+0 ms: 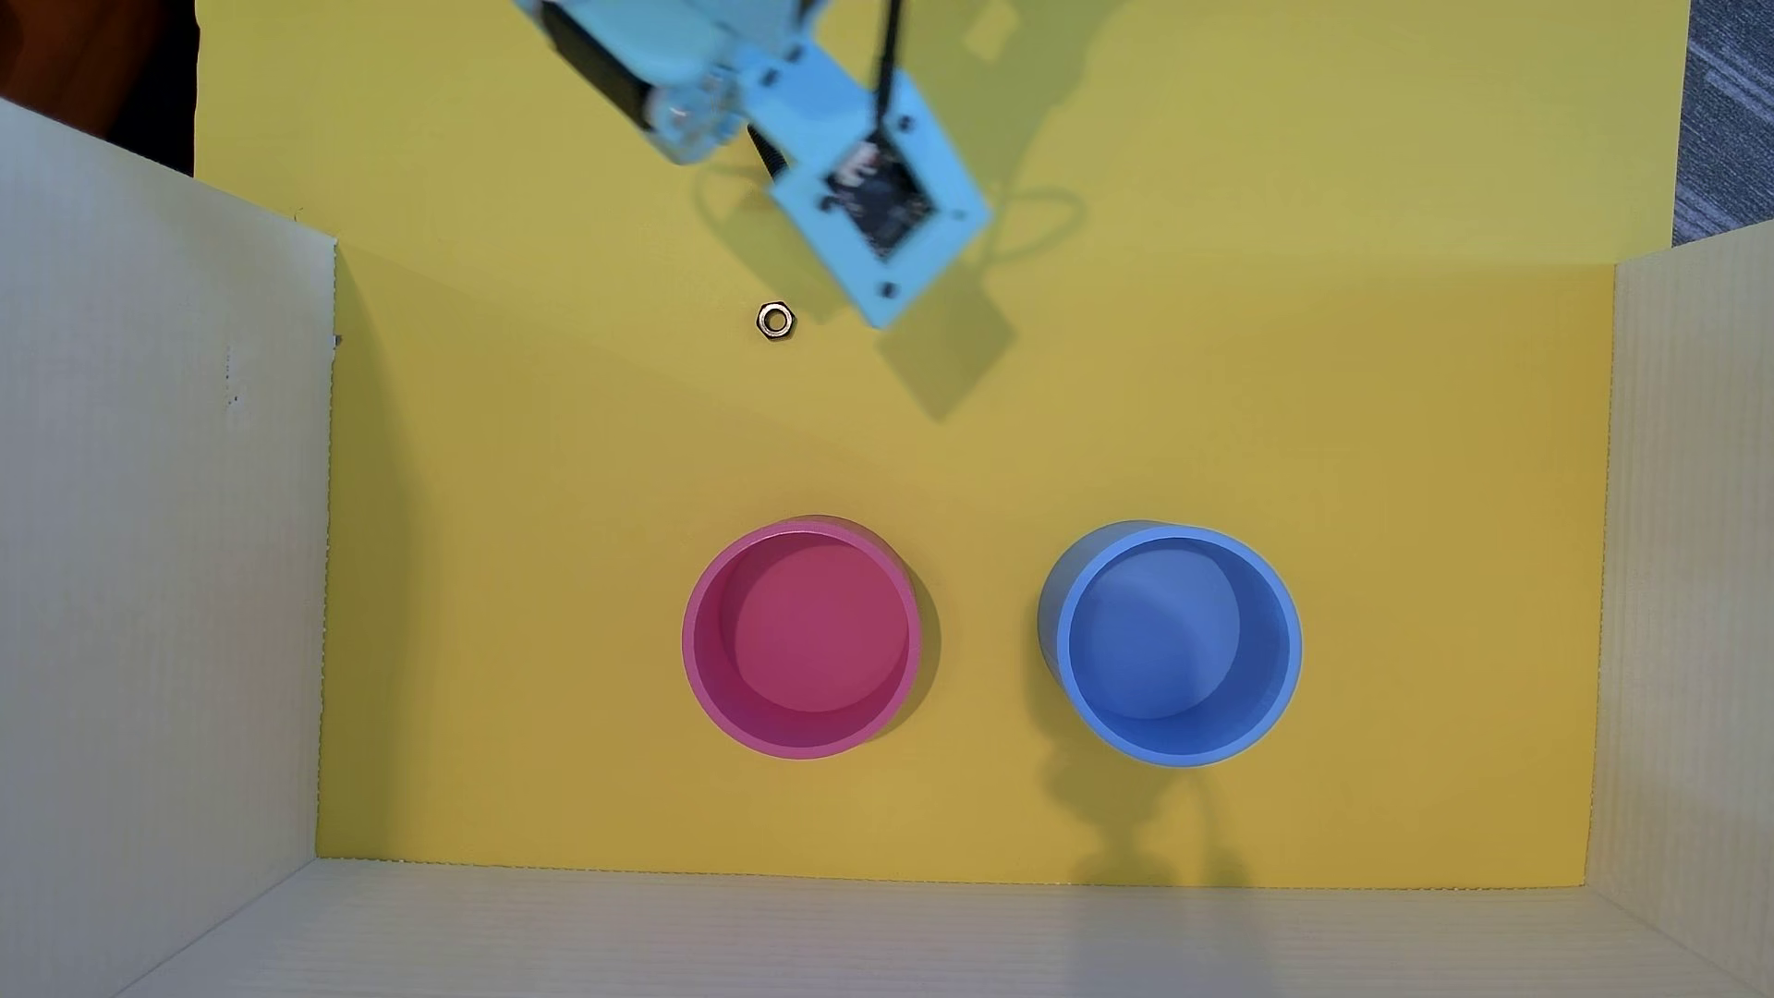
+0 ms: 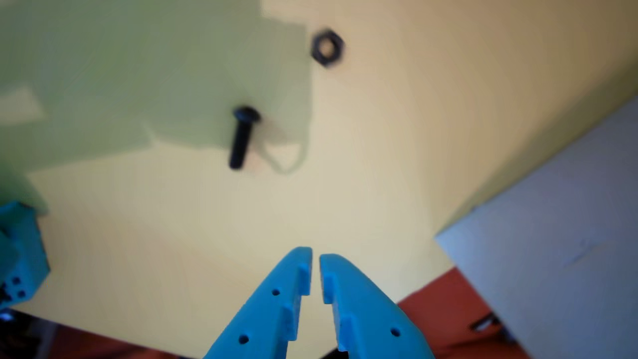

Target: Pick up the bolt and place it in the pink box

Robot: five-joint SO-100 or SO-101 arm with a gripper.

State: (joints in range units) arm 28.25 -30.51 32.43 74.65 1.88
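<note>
The gripper (image 2: 315,259) enters the wrist view from the bottom edge, its two blue fingers all but closed, a thin slit between the tips and nothing held. Beyond the tips, well apart from them, the bolt (image 2: 242,135) lies flat on the yellow sheet (image 2: 379,149), head pointing away from the camera and shank pointing back toward the fingers. It looks small, rigid and light, probably metal with a smooth dark finish, so it will likely roll or skid if nudged sideways; the sound hold is across the shank near its middle, fingers opened first and set on either side of it, not on the rounded head. Farther on, near the top of that view, sits the hex nut (image 2: 327,48), clear of the bolt. In the overhead view the arm and its camera mount cover most of the bolt, leaving only a dark threaded bit (image 1: 765,151) at the mount's edge, and the fingertips are hidden altogether. That view alone shows the pink box (image 1: 699,641) and the blue container (image 1: 1292,645), both empty and standing well apart from the nut.
</note>
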